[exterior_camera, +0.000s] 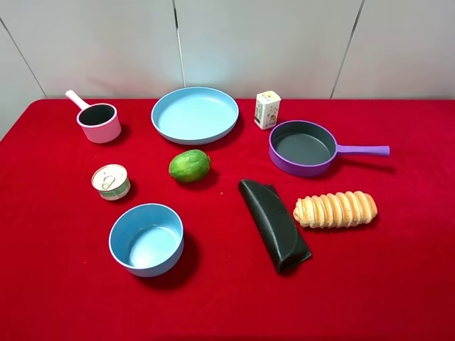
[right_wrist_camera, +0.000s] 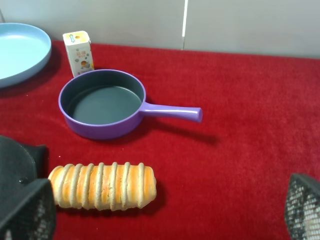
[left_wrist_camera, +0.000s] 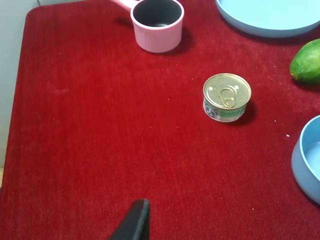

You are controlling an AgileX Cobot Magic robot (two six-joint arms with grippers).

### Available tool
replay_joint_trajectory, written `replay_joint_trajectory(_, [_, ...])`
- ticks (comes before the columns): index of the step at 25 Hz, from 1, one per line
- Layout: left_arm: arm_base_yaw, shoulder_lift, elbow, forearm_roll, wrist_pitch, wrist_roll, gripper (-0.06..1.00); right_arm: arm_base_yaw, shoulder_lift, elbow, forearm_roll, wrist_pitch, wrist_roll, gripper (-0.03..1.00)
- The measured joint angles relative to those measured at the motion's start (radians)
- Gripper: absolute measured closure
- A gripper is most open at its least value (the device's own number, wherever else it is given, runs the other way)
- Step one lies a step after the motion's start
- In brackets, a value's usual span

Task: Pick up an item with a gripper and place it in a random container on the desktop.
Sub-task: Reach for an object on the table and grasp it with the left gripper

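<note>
Hovering with gripper [right_wrist_camera: 165,210] fingers spread wide, facing a bread roll [right_wrist_camera: 102,185] just ahead, a purple frying pan [right_wrist_camera: 102,102] beyond it, and a carton [right_wrist_camera: 78,52] standing farther off.

A pale grey panelled wall [exterior_camera: 99,42], split by thin dark seams [exterior_camera: 177,42], rises directly behind the far edge of a table [exterior_camera: 398,284] draped in bright red cloth, under even, diffuse light.

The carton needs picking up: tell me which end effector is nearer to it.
Right. The right end effector faces the carton across the purple pan; the left end effector hangs by the can and pink saucepan, carton outside its view.
</note>
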Motion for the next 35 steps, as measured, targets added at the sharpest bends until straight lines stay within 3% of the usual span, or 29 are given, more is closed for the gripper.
replay_joint_trajectory(35, [0.000,0.000,0.000,0.000,0.000,0.000,-0.04,0.000,0.000,0.000,0.000,0.000,0.000,0.27])
